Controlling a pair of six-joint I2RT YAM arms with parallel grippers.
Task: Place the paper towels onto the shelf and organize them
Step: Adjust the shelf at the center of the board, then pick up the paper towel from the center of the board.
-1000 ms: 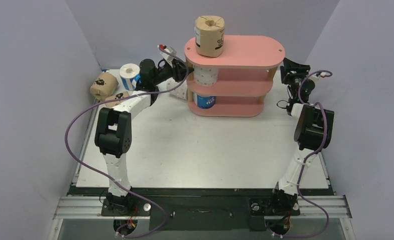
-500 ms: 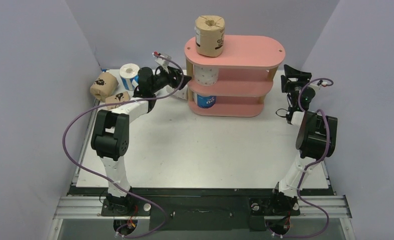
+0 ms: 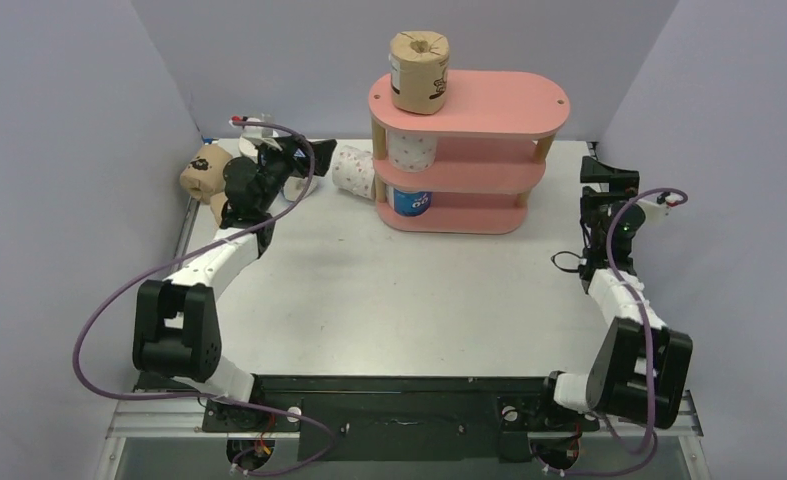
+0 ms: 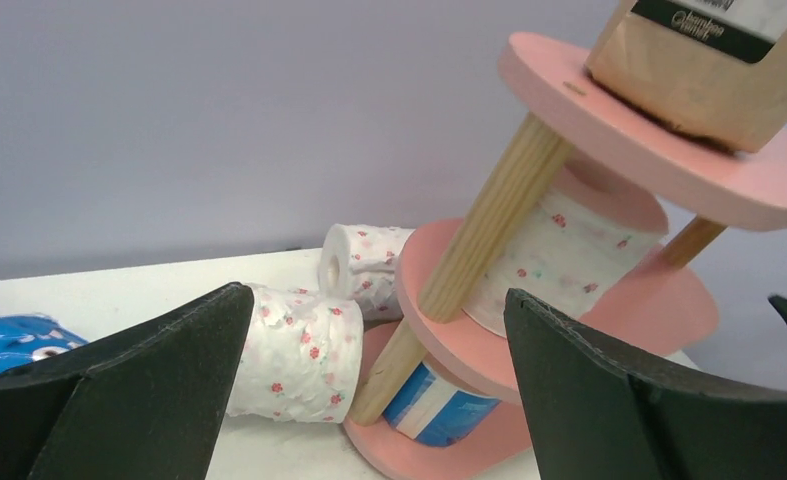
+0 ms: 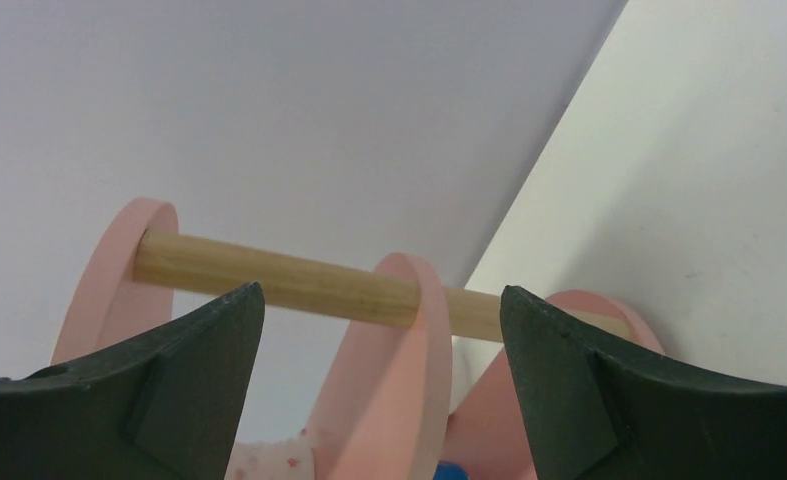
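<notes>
Widest of all, the table (image 3: pixel 389 300), and toward its far edge stands the pink shelf (image 3: pixel 509 100). The left gripper (image 4: pixel 374 290) hangs off the rack's left end, jaws spread wide with nothing between them. The right gripper (image 5: pixel 379 288) faces the right end, jaws apart and empty too. On the rack, a brown roll (image 3: pixel 418 70) stands upright on the top board, a dotted white roll (image 3: pixel 411 150) sits on the middle tier and a blue roll (image 3: pixel 409 202) on the bottom. Two loose dotted rolls (image 4: pixel 294 350) lie on the table just beside the shelf's left end, and a loose brown roll (image 3: pixel 204 170) sits far left.
</notes>
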